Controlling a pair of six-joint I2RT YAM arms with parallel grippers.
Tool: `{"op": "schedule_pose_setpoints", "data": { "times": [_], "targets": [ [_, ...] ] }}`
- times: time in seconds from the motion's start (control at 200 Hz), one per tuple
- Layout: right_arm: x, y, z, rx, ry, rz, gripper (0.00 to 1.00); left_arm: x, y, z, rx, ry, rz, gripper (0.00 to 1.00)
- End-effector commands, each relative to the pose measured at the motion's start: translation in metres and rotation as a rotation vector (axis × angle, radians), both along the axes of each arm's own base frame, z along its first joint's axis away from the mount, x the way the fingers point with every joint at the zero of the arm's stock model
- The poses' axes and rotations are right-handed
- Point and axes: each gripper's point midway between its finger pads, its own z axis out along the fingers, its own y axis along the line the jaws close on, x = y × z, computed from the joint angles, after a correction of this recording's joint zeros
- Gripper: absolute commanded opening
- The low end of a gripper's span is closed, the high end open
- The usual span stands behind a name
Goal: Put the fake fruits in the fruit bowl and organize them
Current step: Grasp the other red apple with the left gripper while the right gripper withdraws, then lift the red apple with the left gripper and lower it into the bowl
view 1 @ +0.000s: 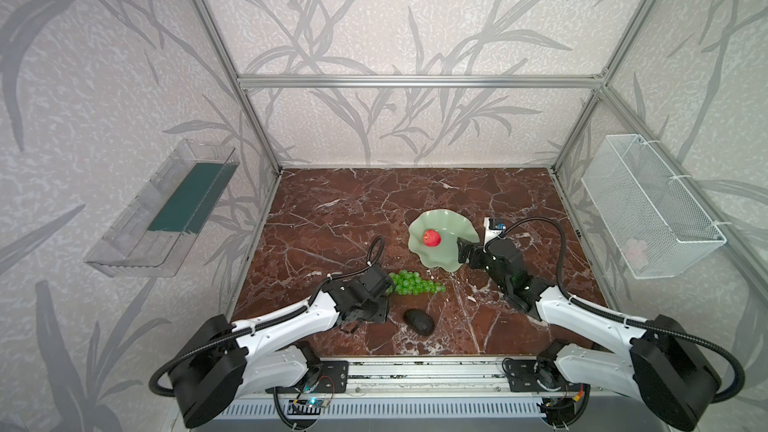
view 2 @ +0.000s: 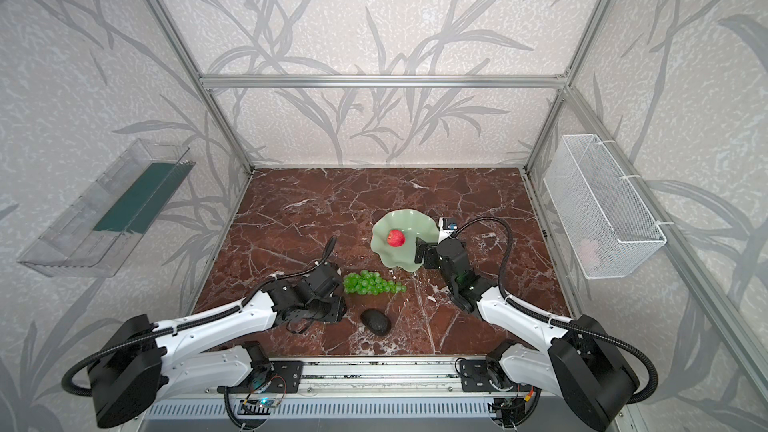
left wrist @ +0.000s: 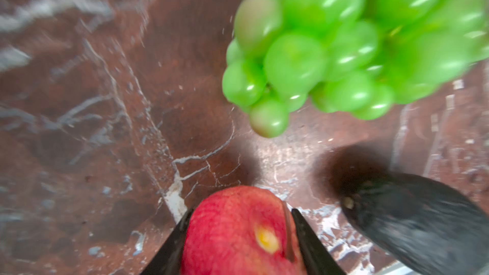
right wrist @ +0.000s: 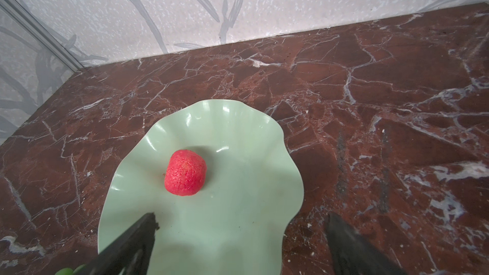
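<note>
High top views and right wrist share the fruit bowl (right wrist: pixel 251 154).

Pale leaf-patterned walls (view 1: pixel 415 14) and an aluminium frame (view 1: pixel 415 81) enclose a red-brown, white-veined marble tabletop (view 1: pixel 332 209).

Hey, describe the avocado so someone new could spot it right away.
Start at the red-brown marble table. Near its front edge, just in front of the green grapes, lies the avocado. It alone is blackish, egg-shaped and pebbly-skinned.
</note>
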Motion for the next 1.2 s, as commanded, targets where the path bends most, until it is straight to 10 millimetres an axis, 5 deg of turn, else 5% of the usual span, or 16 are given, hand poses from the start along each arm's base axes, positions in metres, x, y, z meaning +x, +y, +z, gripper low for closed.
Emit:
{"op": "schedule_pose_setpoints", "data": {
  "times": [0.0, 0.28, 0.54, 0.875, 1.195],
  "targets": [
    [0.001, -0.006, 0.008, 0.018, -0.028, -0.027, 0.99, 0.014, 0.003, 0.033, -0.053, -0.146, 0.024, 0.45],
    [-0.002, -0.011, 0.014, 0.008, -0.038, -0.031, 0.99, 0.055, -0.008, 0.128, -0.256, -0.608, 0.009, 0.49],
    [-0.02, -0.023, 0.031, 0.032, -0.054, -0.034, 0.99, 0.108, -0.073, 0.167, -0.262, -0.734, -0.141, 0.51],
    [-0.051, -0.055, 0.031, 0.051, -0.059, -0.099, 0.99, 0.172, -0.158, 0.169, -0.407, -0.689, -0.29, 0.51],
    [-0.061, -0.068, 0.043, 0.046, -0.088, -0.111, 0.99, 0.213, -0.217, 0.109, -0.413, -0.55, -0.361, 0.51]
  ]
}}
